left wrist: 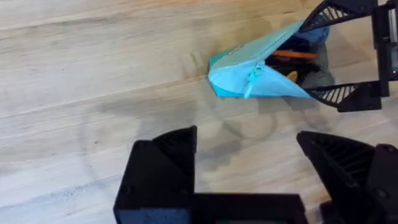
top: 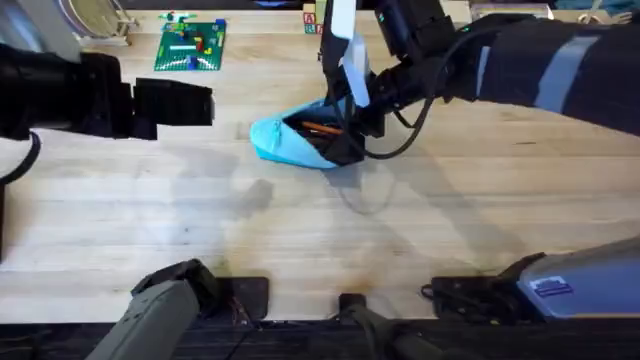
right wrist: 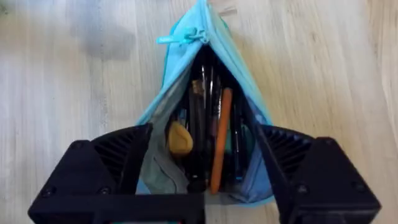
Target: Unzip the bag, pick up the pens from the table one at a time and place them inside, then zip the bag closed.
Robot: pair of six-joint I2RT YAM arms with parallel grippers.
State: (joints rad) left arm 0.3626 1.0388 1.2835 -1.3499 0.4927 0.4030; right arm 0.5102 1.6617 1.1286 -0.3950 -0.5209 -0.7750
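Observation:
The light blue bag (top: 285, 143) lies unzipped mid-table, its mouth gaping toward the right. An orange pen (right wrist: 220, 138) rests inside it among darker pens; it also shows as an orange streak (top: 320, 128) from overhead. The teal zipper pull (right wrist: 180, 38) sits at the closed far end. My right gripper (right wrist: 202, 134) is open, its black fingers (left wrist: 339, 94) straddling the bag's open end and holding nothing. My left gripper (left wrist: 249, 146) hovers open over bare table (left wrist: 93, 74) to the left of the bag (left wrist: 261, 78), and appears at the overhead view's left (top: 200, 103).
A green brick baseplate (top: 190, 45) lies at the back left, beside a wire rack (top: 95, 20). Small coloured blocks (top: 310, 18) sit at the back centre. A yellow lump (right wrist: 180, 138) lies in the bag. Bare wood spreads in front of the bag.

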